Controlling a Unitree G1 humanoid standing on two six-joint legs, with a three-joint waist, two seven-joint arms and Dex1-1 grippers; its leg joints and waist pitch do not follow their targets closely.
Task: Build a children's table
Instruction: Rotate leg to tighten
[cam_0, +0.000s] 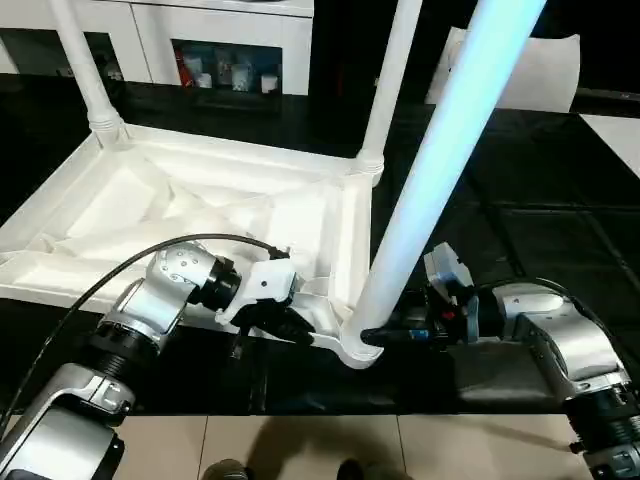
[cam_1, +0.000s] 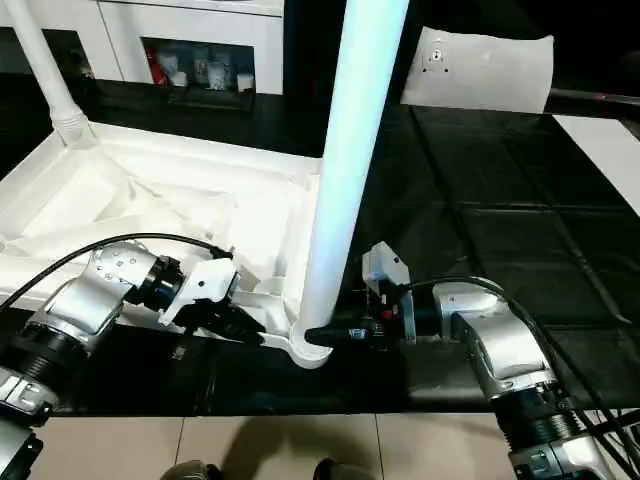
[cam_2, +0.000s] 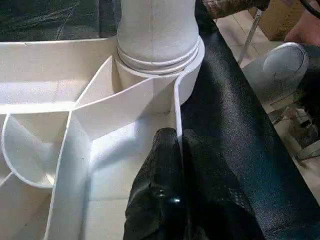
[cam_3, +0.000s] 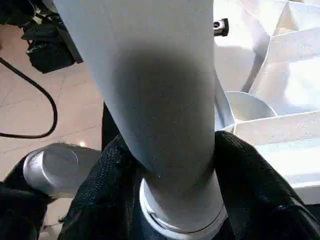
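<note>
Risked tilting the leg (cam_0: 440, 170) in its tabletop (cam_0: 180, 215) socket: right fingers (cam_3: 107, 192) gripped its base, left fingers (cam_2: 160, 185) pinched the rim at the desk's (cam_0: 520, 270) near edge.

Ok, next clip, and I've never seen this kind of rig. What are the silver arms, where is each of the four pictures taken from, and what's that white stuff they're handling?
The silver arms belong to a humanoid robot. Two pictures come from a stereo camera on its head, looking down over its forearms; the other two come from cameras on its wrists, looking along the black fingers.

The white tray-like thing is a children's tabletop lying upside down on a dark surface, ribs facing up. Two legs stand in its far corner sockets.

The left gripper is shut on the tabletop's near rim; the left wrist view shows its fingers pinching that wall. The right gripper has its fingers either side of a third leg, low down where it enters the near corner socket.
</note>
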